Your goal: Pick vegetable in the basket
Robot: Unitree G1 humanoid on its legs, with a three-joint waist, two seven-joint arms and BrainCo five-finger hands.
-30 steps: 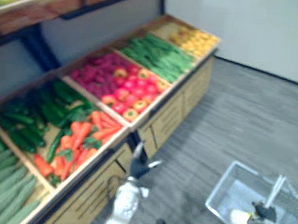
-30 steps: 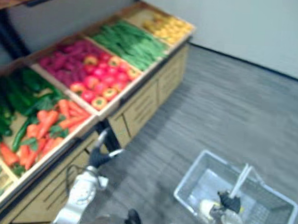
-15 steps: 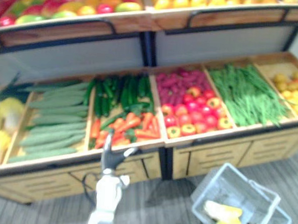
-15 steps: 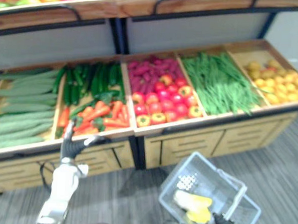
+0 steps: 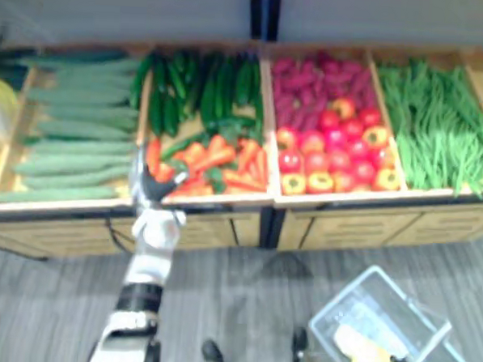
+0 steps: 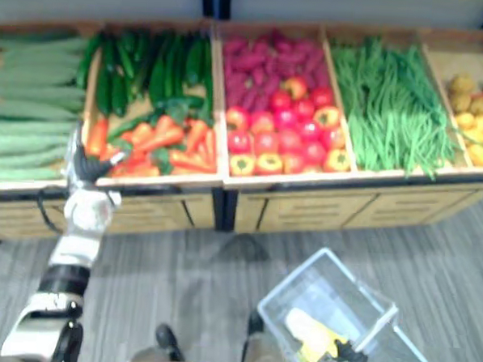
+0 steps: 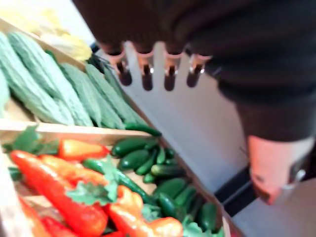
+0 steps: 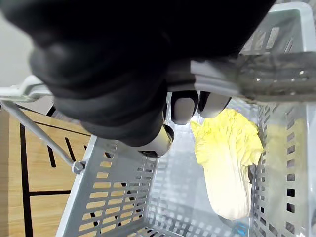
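Left eye view: left hand (image 5: 149, 185) at the front edge of the carrot crate, nothing picked yet.
Left hand is open, fingers (image 7: 146, 74) straight above the carrots (image 5: 218, 159) and holding nothing; it looks lined up to take a carrot, centre-left of frame. Right hand (image 8: 98, 64) is curled round the handle (image 8: 266, 76) of the grey basket (image 8: 113, 197), lower right of frame, probably carried low beside the stand so a pick can drop straight in. Basket holds one pale yellow cabbage (image 8: 227, 168). Crates from frame left to right: pale green gourds (image 5: 74, 132); dark cucumbers (image 5: 206, 82) above the carrots in one crate; purple roots (image 5: 320, 76) above red and yellow tomatoes (image 5: 332, 153); green beans (image 5: 439, 126).
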